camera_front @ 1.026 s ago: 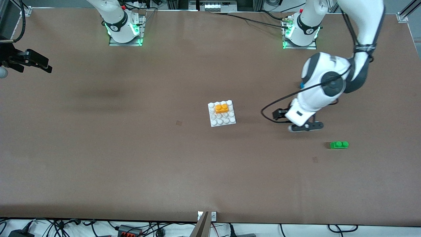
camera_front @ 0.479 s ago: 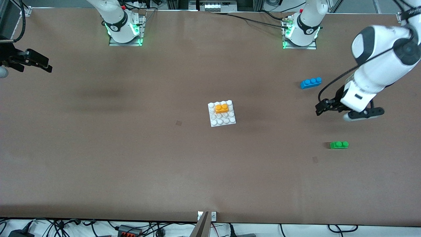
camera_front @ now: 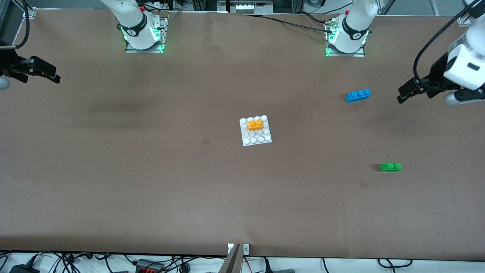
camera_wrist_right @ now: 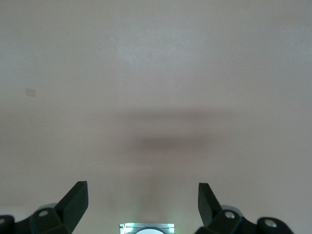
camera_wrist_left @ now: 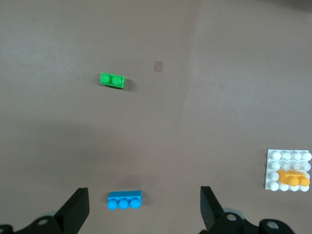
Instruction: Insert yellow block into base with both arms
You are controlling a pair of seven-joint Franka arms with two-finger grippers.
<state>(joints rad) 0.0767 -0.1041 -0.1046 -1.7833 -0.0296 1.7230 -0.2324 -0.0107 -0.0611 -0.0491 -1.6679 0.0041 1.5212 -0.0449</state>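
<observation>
We see the yellow block [camera_front: 255, 124] seated on the white base [camera_front: 261, 138] mid-bench, well apart from both pincers. Left pincer [camera_front: 407, 91] and right pincer [camera_front: 45, 74] hang wide open, empty, at their bench ends.

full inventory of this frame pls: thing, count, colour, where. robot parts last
base: 1, white, mid-table, flat on the surface.
yellow block: 1, orange-yellow, seated on the base, on the stud rows toward the robots' bases.
blue brick: 1, blue, three studs, toward the left arm's end, farther from the front camera than the base.
green brick: 1, green, two studs, toward the left arm's end, nearer the front camera than the blue brick.
table: 1, brown surface.
left gripper: 1, black, open, empty, up over the left arm's end of the table.
right gripper: 1, black, open, empty, over the right arm's end of the table.
</observation>
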